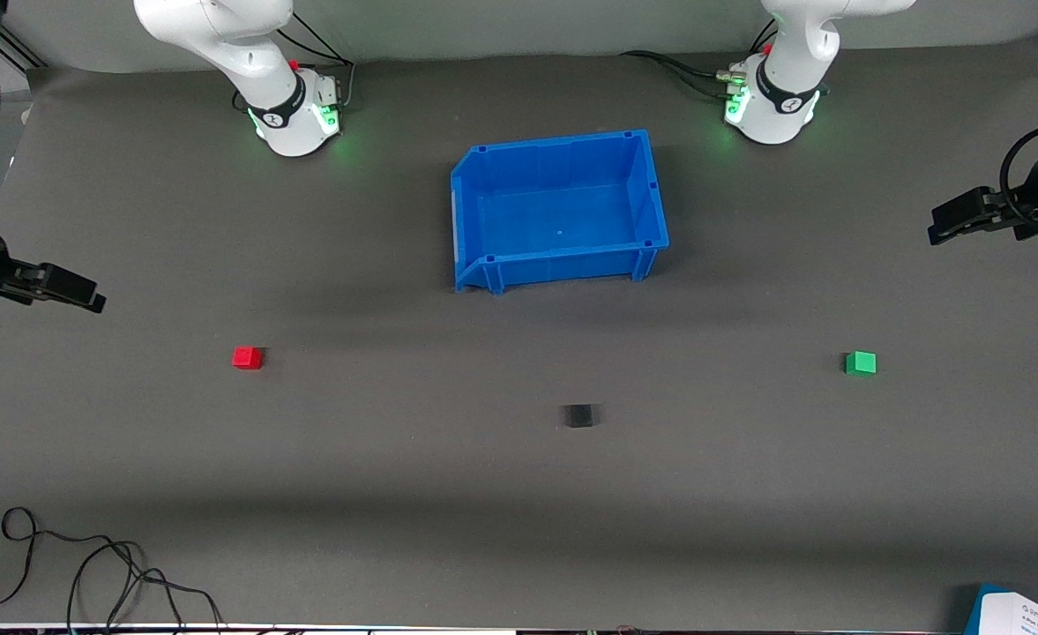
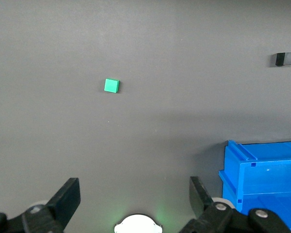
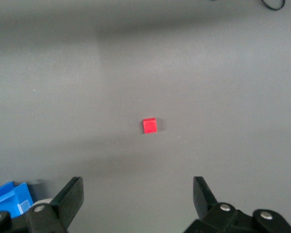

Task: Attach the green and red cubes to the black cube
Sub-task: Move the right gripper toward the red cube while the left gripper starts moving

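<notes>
The red cube (image 1: 247, 357) lies on the grey mat toward the right arm's end; it also shows in the right wrist view (image 3: 150, 125). The green cube (image 1: 861, 362) lies toward the left arm's end and shows in the left wrist view (image 2: 111, 86). The black cube (image 1: 579, 415) sits between them, nearer the front camera, and shows in the left wrist view (image 2: 285, 58). My right gripper (image 1: 86, 295) hangs open and empty over the mat's edge. My left gripper (image 1: 942, 227) hangs open and empty over the mat's other edge.
An empty blue bin (image 1: 651, 192) stands mid-table near the arm bases; its corner shows in the left wrist view (image 2: 262, 179). Loose black cables (image 1: 86, 573) lie at the front edge toward the right arm's end. A blue-and-white card (image 1: 1026, 613) lies at the other front corner.
</notes>
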Available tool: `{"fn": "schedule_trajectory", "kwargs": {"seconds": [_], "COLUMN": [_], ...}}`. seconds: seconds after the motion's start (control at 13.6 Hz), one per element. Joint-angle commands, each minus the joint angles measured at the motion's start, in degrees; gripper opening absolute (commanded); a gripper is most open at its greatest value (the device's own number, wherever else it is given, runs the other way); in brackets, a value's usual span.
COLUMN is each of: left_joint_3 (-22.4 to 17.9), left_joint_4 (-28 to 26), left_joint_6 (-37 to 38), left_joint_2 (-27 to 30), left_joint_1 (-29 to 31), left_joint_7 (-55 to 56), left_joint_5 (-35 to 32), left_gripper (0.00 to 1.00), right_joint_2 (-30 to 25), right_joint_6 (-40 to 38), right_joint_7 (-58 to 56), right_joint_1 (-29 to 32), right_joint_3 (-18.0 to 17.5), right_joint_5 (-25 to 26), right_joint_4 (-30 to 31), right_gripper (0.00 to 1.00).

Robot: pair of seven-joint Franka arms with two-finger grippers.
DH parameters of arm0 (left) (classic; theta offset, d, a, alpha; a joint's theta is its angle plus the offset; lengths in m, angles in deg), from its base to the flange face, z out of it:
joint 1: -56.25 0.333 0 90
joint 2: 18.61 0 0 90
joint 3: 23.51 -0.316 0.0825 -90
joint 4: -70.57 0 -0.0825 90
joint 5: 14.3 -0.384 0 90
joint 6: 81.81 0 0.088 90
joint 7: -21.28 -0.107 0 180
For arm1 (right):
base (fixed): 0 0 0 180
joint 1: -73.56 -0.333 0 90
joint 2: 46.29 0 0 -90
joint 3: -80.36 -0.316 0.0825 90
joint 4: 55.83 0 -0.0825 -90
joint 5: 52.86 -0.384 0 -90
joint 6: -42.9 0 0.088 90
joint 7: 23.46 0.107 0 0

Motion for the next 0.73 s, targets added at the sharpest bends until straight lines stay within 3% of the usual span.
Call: {"fn": "schedule_trajectory", "kwargs": {"seconds": [0.0, 0.44, 0.66], "left_joint_3": [-0.32, -0.68, -0.68], "left_joint_4": [-0.07, -0.15, -0.24], "left_joint_6": [0.06, -0.20, -0.29], "left_joint_2": [0.42, 0.42, -0.11], "left_joint_1": [-0.12, 0.49, 2.24], "left_joint_7": [-1.08, -0.90, 0.15], "left_joint_5": [0.09, 0.09, 0.26], "left_gripper": [1.00, 1.00, 1.00], "right_joint_2": [2.46, 3.96, 4.23], "right_joint_6": [1.69, 10.74, 13.64], "right_joint_7": [-1.14, -17.20, -19.23], "right_joint_1": [-0.62, -1.50, -1.51], "right_joint_3": [-0.08, 0.36, 0.27], "right_joint_5": [-0.45, -3.35, -3.35], "right_joint_4": [0.70, 9.92, 12.21], "right_gripper": [1.00, 0.99, 0.99]}}
